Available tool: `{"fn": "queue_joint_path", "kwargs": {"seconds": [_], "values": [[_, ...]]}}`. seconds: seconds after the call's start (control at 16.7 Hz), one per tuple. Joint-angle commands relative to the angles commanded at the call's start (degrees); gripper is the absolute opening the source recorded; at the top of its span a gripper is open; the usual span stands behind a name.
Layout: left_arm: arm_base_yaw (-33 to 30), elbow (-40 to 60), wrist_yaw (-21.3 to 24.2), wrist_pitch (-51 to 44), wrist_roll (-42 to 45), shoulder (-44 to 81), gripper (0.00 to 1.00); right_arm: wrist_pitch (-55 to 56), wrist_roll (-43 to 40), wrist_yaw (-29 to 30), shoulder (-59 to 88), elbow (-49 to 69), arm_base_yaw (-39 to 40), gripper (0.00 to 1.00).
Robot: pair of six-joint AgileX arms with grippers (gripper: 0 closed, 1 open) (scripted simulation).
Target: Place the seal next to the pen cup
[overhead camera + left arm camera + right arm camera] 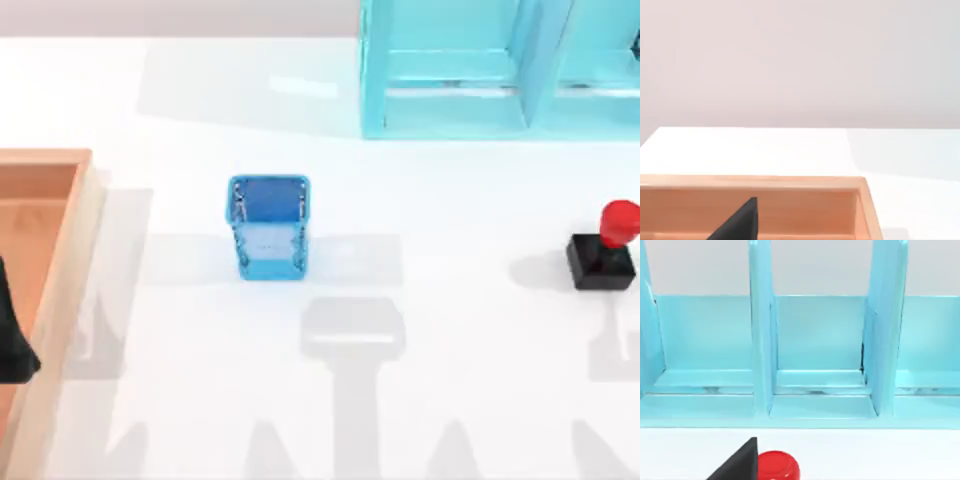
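A wooden tray sits at the table's left, the pen cup mid-table, the seal far right. The right gripper, its claw state impossible to tell, should descend squarely over the red knob.

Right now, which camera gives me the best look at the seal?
The top view: the seal shows whole, black base and red knob, near the table's right edge, far from the pen cup. The right wrist view catches just its red knob. The left wrist view faces the wooden tray.
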State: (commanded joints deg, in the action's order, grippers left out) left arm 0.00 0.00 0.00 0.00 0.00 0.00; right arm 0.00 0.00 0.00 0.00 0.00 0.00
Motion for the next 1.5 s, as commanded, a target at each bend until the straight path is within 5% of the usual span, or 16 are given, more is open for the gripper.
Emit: {"fn": "queue_joint_path", "kwargs": {"seconds": [0.54,1.5], "values": [[0.0,0.0,0.0,0.0,0.0,0.0,1.0,-11.9,0.24,-1.83,16.2,12.84,2.87,1.0],[0.0,0.0,0.0,0.0,0.0,0.0,1.0,-62.05,4.98,-0.26,91.45,83.91,6.5,1.0]]}}
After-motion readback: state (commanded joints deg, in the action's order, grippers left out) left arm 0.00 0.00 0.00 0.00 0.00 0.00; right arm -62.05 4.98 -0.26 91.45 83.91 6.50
